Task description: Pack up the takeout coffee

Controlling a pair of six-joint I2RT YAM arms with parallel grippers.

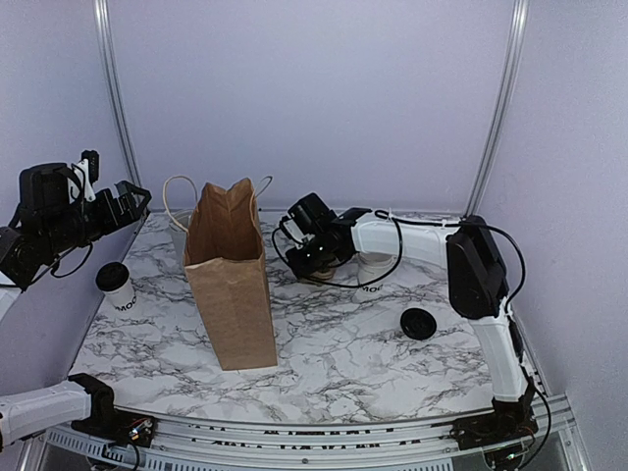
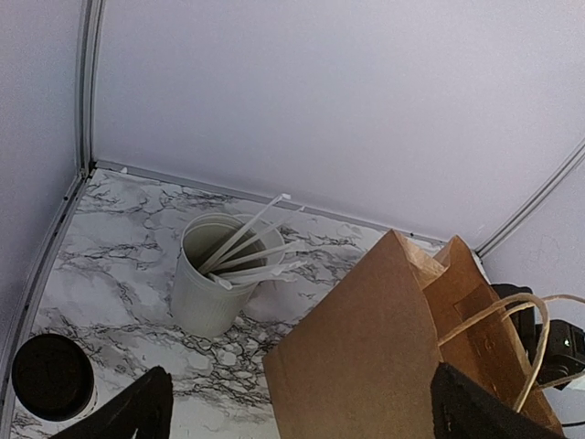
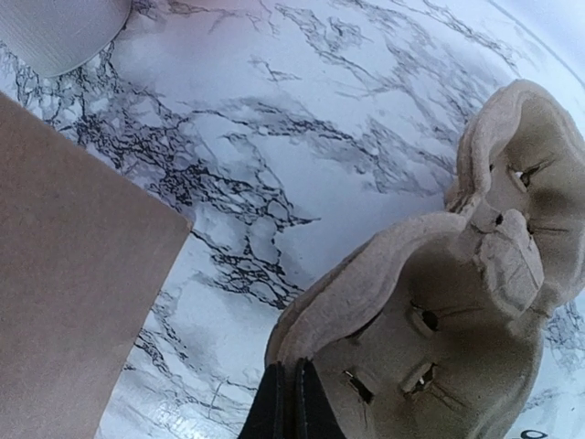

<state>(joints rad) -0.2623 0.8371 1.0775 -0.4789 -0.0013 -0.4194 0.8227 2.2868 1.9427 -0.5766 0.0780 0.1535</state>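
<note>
Two arms flanking a paper bag (image 1: 231, 285)
The takeout coffee (image 1: 115, 285) is seen standing at the left edge of the table (image 1: 343, 363), near the left gripper (image 1: 135, 200) (jaws spread wide); the right gripper (image 3: 294, 402) is shown clamped on the rim of a cup carrier (image 3: 430, 311).

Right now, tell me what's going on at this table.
The right gripper is pinched shut on the rim of a pulp cup carrier, beside the standing brown paper bag. The left gripper hangs open at the far left, holding nothing. The takeout coffee, lid on, stands left of the bag, not yet packed.
</note>
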